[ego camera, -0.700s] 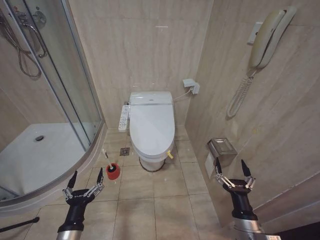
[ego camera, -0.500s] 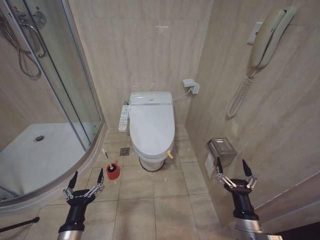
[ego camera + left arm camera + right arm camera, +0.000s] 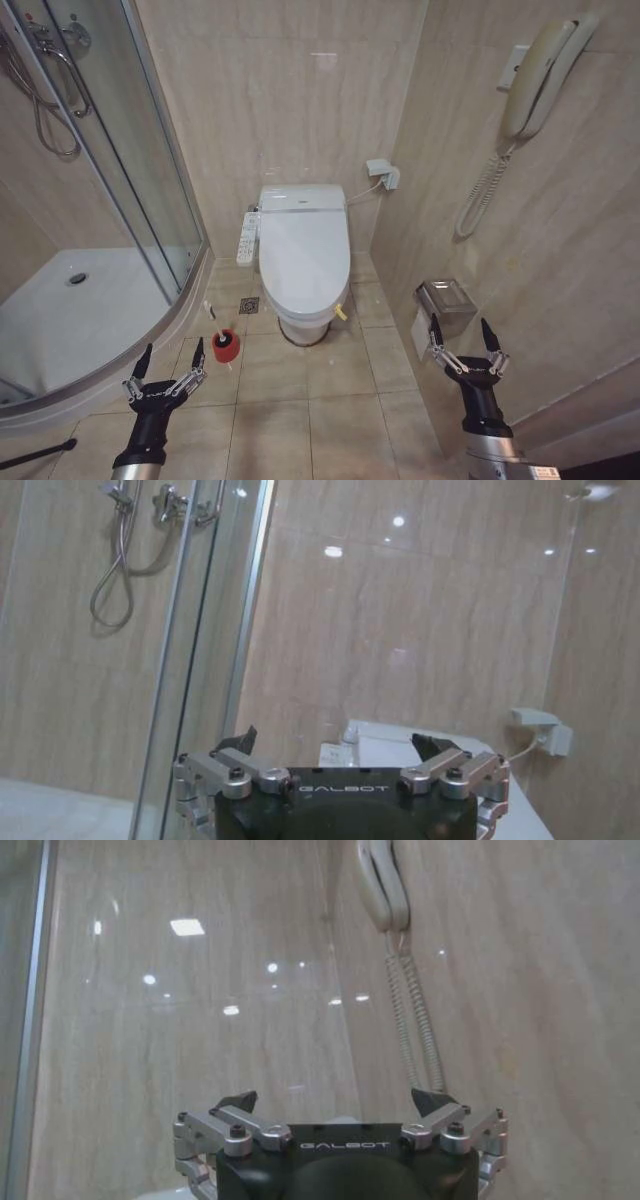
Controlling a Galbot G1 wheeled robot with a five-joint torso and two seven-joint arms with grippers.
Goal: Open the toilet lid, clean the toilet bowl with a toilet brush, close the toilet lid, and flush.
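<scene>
- The room is a small bathroom with glossy beige stone-look wall tiles point(image 3: 280, 110) and a floor of smaller beige square tiles point(image 3: 290, 400), seen from above in the head view.
- A curved glass shower enclosure point(image 3: 120, 170) with a white curved shower tray point(image 3: 70, 320) fills the robot's left side; a chrome shower hose point(image 3: 115, 570) hangs on the wall inside it.
- The white toilet stands against the far wall, between the shower and the right-hand wall, its long axis running from the wall toward the robot.
- The large glossy white oval plastic toilet lid point(image 3: 303, 255) lies flat and closed over the bowl, narrow end pointing at the robot, with a small yellow tie point(image 3: 341, 313) at its near right edge.
- A cream wall telephone handset point(image 3: 540, 70) with a coiled cord hangs high on the right wall; a metal paper holder point(image 3: 445, 300) sits lower on it.
- The left gripper point(image 3: 168, 366) is held low over the floor tiles near the shower's edge, its fingers spread apart and holding nothing.
- The right gripper point(image 3: 463, 338) is held low just beside the paper holder, its fingers likewise spread and empty.
- The squat red cup-shaped holder point(image 3: 226, 348) stands on the floor just left of the toilet base, near the left gripper.
- The small toilet brush with its round black bristle head point(image 3: 222, 339) sits in that holder, its thin white handle leaning up and away toward the shower.
</scene>
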